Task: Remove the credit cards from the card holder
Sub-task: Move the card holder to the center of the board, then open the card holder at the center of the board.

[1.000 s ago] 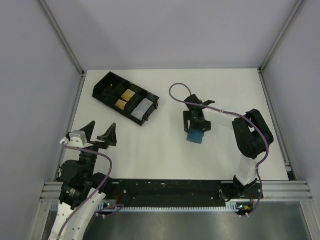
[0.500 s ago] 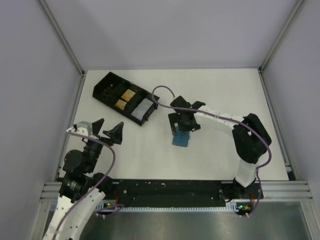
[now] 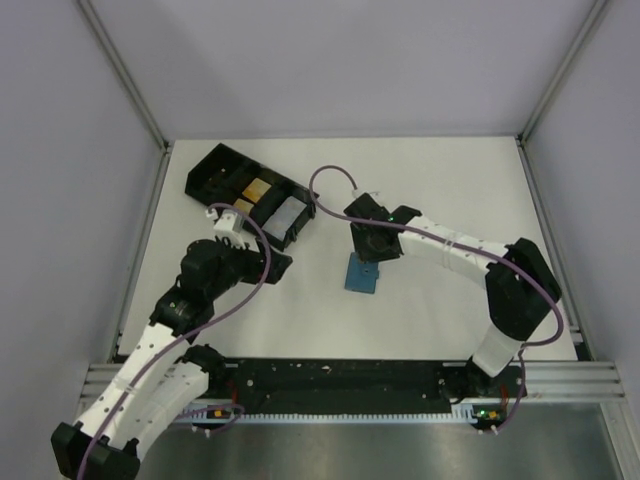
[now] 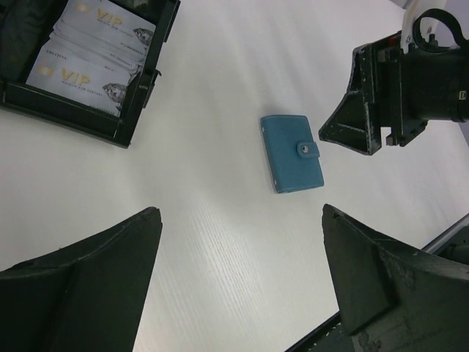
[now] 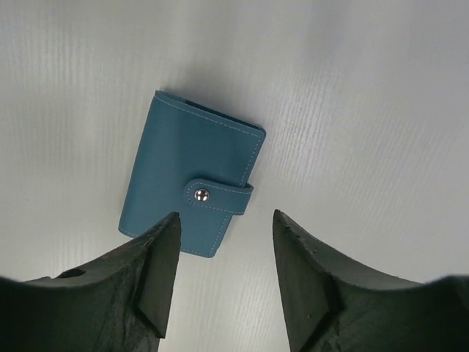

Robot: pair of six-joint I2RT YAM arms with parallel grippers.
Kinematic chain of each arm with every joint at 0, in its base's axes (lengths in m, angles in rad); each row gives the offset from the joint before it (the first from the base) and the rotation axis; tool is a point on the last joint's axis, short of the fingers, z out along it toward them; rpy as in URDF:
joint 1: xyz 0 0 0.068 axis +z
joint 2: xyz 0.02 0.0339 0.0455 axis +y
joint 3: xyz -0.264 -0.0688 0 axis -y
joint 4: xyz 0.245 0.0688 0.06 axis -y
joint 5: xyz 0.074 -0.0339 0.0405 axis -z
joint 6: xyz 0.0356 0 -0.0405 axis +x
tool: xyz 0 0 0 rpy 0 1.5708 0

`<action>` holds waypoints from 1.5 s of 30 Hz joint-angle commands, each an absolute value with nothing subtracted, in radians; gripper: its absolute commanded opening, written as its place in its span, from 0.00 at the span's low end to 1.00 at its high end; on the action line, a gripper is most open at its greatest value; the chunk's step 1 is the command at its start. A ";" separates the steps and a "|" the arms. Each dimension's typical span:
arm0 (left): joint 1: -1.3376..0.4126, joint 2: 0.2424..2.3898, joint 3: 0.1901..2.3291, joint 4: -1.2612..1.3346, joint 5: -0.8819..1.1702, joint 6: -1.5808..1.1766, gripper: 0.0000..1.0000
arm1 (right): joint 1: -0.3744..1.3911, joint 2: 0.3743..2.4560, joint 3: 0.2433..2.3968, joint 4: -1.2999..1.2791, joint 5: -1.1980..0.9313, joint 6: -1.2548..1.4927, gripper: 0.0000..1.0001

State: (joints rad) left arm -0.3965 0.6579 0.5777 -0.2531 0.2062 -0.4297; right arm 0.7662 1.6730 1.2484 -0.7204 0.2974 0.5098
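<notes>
The card holder (image 3: 362, 275) is a small blue wallet lying flat on the white table, closed, its tab (image 5: 218, 196) snapped shut. It also shows as the card holder (image 4: 291, 152) and the card holder (image 5: 192, 183). No credit card shows from it. My right gripper (image 3: 371, 243) hovers just beyond its far edge. The right gripper (image 5: 226, 216) stands open with nothing between its fingers. My left gripper (image 3: 272, 263) is to the left of the holder. The left gripper (image 4: 240, 211) is wide open and empty over bare table.
A black compartmented tray (image 3: 212, 172) sits at the back left, holding gold cards (image 3: 250, 197) and white cards (image 3: 283, 217). The white VIP cards (image 4: 88, 51) lie inside the tray's wall (image 4: 146, 73). Grey walls ring the table.
The holder slid left with the right gripper, which has since risen clear and narrowed its jaws. My left arm has swung out from the near left corner towards the table's middle.
</notes>
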 commanded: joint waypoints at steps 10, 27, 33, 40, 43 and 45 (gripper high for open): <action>-0.400 0.629 0.525 -0.235 0.202 -0.471 0.93 | 0.828 1.841 1.292 -0.649 0.275 0.558 0.36; -0.449 0.893 0.515 -0.063 0.361 -0.561 0.88 | 0.834 1.844 1.193 -0.598 0.313 0.517 0.00; -0.549 1.098 0.545 0.044 0.314 -0.629 0.87 | 0.845 1.727 1.121 -0.468 0.224 0.486 0.00; -0.592 1.362 0.612 0.121 0.296 -0.724 0.79 | 0.847 1.641 1.036 -0.339 0.138 0.463 0.00; -0.604 1.451 0.652 0.143 0.305 -0.747 0.76 | 0.847 1.623 0.997 -0.279 0.104 0.468 0.00; -0.615 1.502 0.678 0.152 0.313 -0.755 0.75 | 0.845 1.612 0.974 -0.249 0.086 0.477 0.00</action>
State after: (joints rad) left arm -0.5957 1.4357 0.6048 0.0532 0.3058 -0.7097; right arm 0.8291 1.6650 1.0061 -0.3710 0.1577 0.4721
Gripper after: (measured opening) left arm 0.762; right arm 0.028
